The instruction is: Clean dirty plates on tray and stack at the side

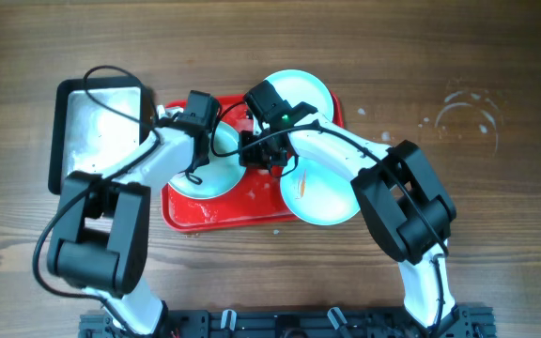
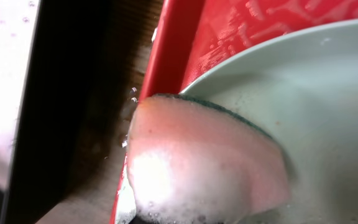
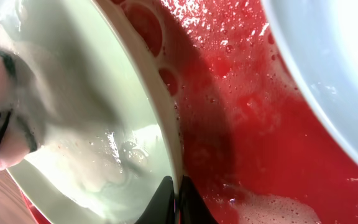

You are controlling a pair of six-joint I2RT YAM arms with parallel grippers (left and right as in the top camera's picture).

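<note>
1. a silver metal pan point(image 1: 90, 131) with a black rim sits on the wooden table point(image 1: 496, 235), its inside wet and shiny.
2. a sponge point(image 2: 204, 162), pink with a dark green scouring face, foamy along its lower edge.
3. a pale ring of water marks point(image 1: 468, 117) at the table's right, well apart from the pan.
4. a black rail point(image 1: 280, 324) along the near edge.

2 white arms point(image 1: 332, 150) (black joints, cables).

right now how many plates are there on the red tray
3. The far plate sits at the tray's far edge; the right plate, smeared orange, overhangs its near right corner; the left plate lies on its left side, partly covered. More could hide beneath.
</note>
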